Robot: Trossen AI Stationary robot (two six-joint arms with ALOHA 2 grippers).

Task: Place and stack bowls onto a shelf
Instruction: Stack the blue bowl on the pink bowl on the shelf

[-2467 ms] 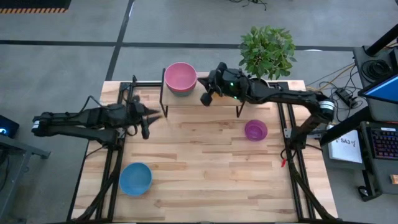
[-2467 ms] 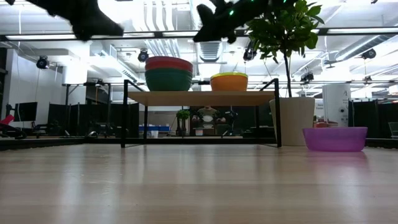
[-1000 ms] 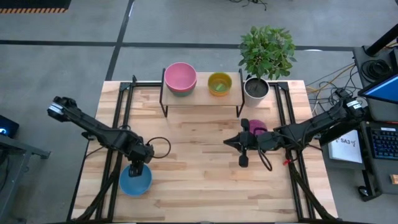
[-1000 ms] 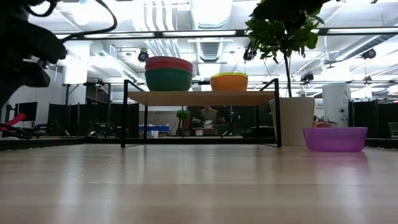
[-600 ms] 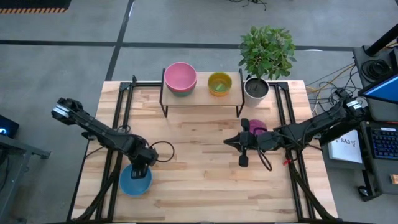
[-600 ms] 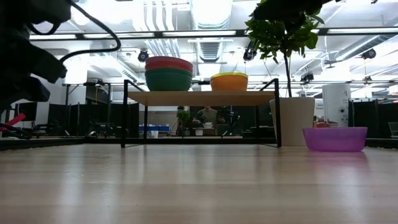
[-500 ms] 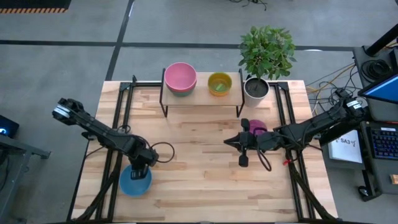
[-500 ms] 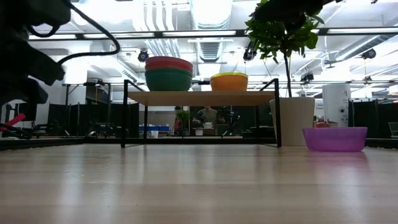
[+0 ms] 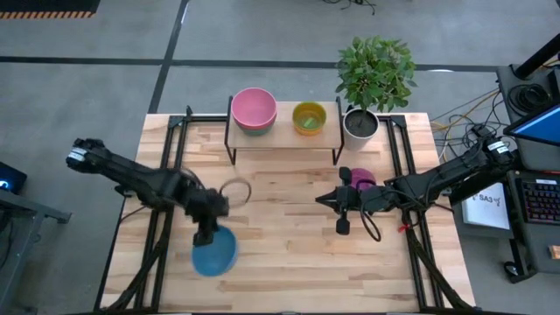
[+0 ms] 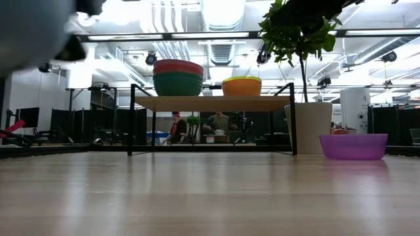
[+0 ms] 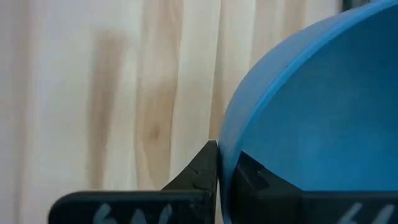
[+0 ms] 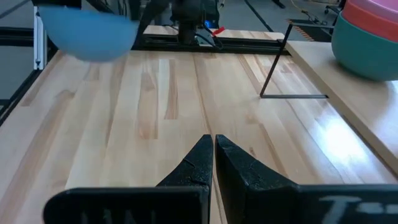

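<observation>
**Left tool grips blue bowl rim above the surface**

The left tool point(image 9: 206, 234) is clenched on the rim of the blue bowl point(image 9: 214, 254), one finger point(image 11: 199, 174) outside the wall and one inside. In the right wrist view the bowl hangs clear of the surface point(image 9: 280, 271), near its front-left corner.

The right tool point(image 9: 340, 226) is clenched on nothing, its fingers point(image 12: 198, 165) pressed together. It sits right of centre, just beside the purple bowl point(image 9: 361, 180).

The shelf point(image 9: 328, 131) stands at the back edge. It carries a pink bowl point(image 9: 254, 107) stacked on red and teal bowls, and an orange bowl point(image 10: 241, 85) nested with others. A plant pot point(image 9: 360, 126) stands at its right end.

White marks on the tool bodies are unreadable.
</observation>
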